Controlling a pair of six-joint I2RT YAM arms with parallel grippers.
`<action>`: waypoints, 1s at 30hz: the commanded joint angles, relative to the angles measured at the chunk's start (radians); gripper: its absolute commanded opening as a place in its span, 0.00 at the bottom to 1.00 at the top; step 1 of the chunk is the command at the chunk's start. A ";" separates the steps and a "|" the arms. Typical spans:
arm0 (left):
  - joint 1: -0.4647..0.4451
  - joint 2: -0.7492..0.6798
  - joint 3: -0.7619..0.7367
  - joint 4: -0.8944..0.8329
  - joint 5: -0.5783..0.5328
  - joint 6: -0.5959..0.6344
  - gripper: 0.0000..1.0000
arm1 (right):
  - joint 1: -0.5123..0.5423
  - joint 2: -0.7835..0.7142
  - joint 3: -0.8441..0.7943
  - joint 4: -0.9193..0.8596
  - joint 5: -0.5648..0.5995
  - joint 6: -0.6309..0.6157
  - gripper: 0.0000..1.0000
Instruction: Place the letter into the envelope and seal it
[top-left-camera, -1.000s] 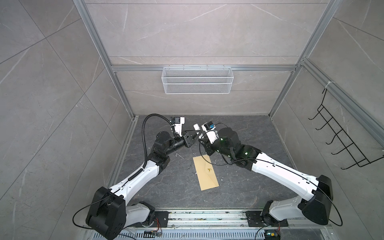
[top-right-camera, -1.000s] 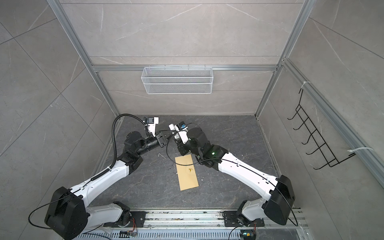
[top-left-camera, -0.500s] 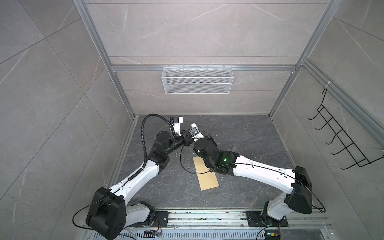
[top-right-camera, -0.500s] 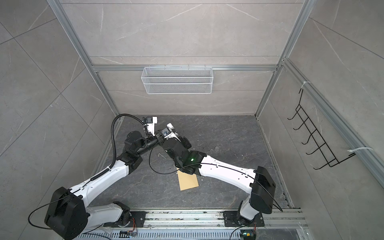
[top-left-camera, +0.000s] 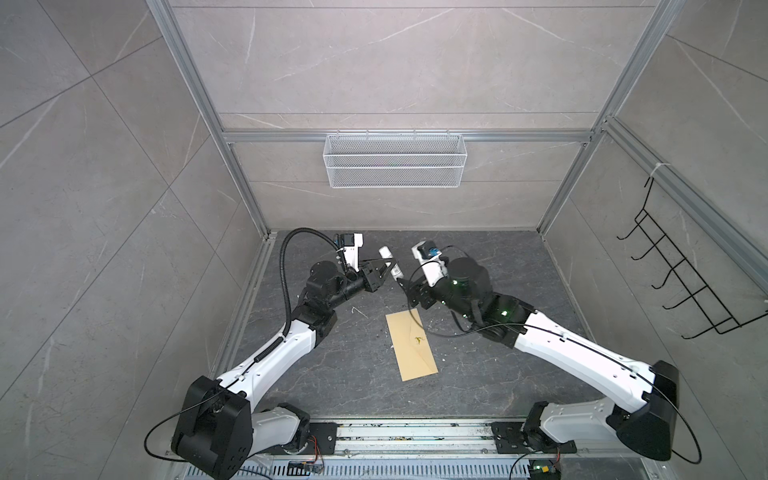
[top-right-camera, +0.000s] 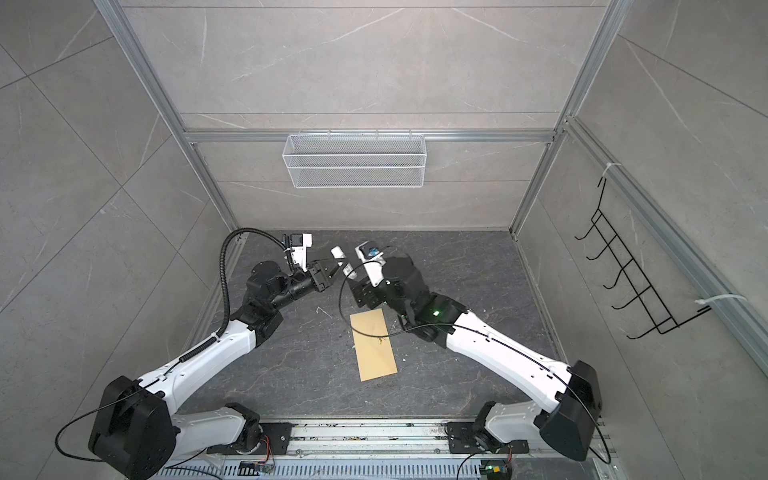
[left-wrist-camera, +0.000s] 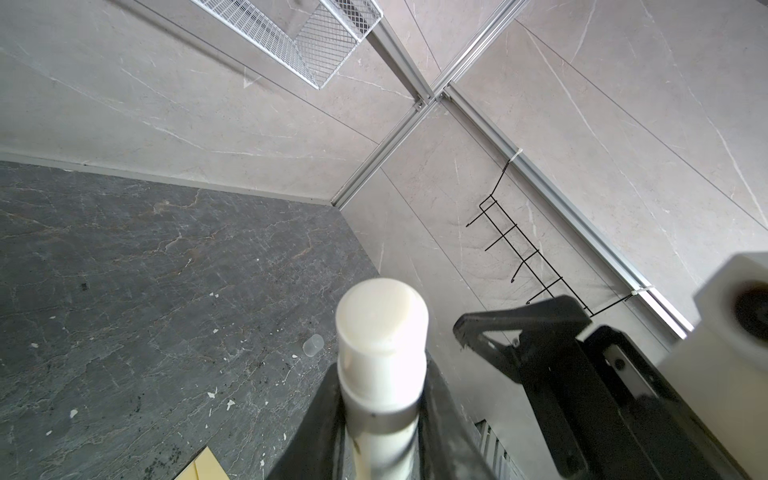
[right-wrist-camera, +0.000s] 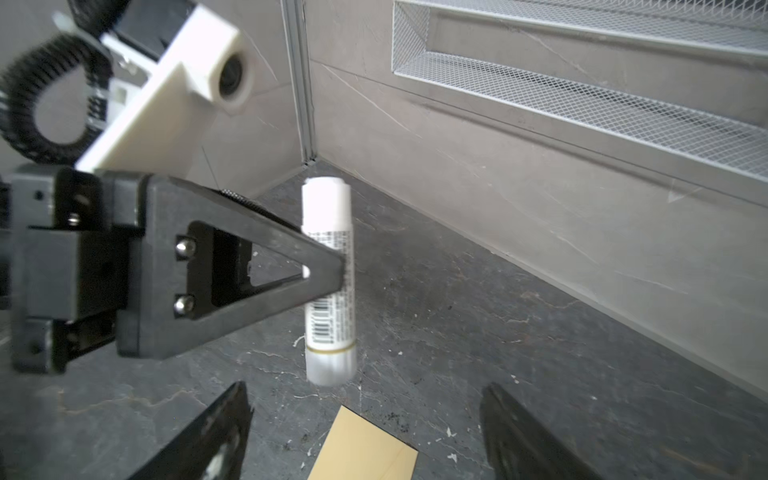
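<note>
Right wrist view shows the left gripper (right-wrist-camera: 328, 270) clamped across the middle of a white glue stick (right-wrist-camera: 330, 328), which hangs in the air clear of the bench (right-wrist-camera: 540, 353). The right gripper (right-wrist-camera: 365, 388) has its fingers (right-wrist-camera: 224, 432) spread wide just short of the stick's lower end, with nothing between them and no contact. The left wrist view shows the same grip, both dark fingers (left-wrist-camera: 320, 415) pressed to the stick's sides. A small clear cap (left-wrist-camera: 313, 345) lies on the bench beyond. In both top views the tan envelope (top-left-camera: 411, 351) (top-right-camera: 374, 345) lies flat at the middle of the bench, slightly slanted, its far end near the right gripper.
</note>
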 joint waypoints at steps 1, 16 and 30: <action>0.020 -0.022 0.026 0.108 0.067 -0.024 0.00 | -0.080 -0.033 -0.065 0.064 -0.394 0.131 0.90; 0.028 0.019 0.016 0.293 0.169 -0.138 0.00 | -0.247 0.115 -0.158 0.555 -0.838 0.531 0.73; 0.027 0.040 0.015 0.322 0.176 -0.166 0.00 | -0.247 0.169 -0.130 0.630 -0.853 0.587 0.48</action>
